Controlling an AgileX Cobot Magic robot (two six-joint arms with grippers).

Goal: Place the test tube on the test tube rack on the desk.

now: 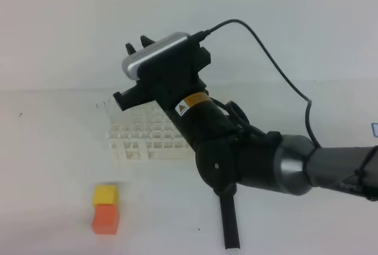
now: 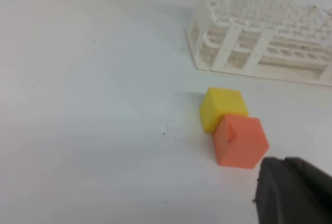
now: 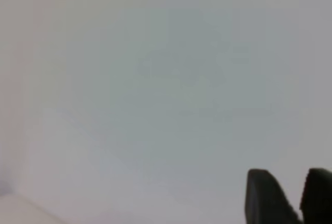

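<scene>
The test tube cannot be picked out with any certainty in any view: faint clear outlines rise at the far left corner of the test tube rack, too pale to say whether they are glass tubes, and nothing can be made out between the fingers of the right gripper. That gripper, reaching in from the right on a black and grey arm, hangs raised above the rack's far side with its fingers pointing up and away to the left. The arm's bulk hides the rack's right half in the high view. The right wrist view shows only two dark fingertips at the lower right edge against a blank pale blur, with a narrow gap between them; whether they pinch a clear tube cannot be told. Of the left gripper just a dark, blurred corner shows at the bottom right of its own camera, so its fingers' spacing cannot be told either, and it is outside the high view. The rack stands on the desk, and nearer, to the left, a yellow block touches an orange block. A black rod-like shape juts down below the arm, ending just short of the near edge.
</scene>
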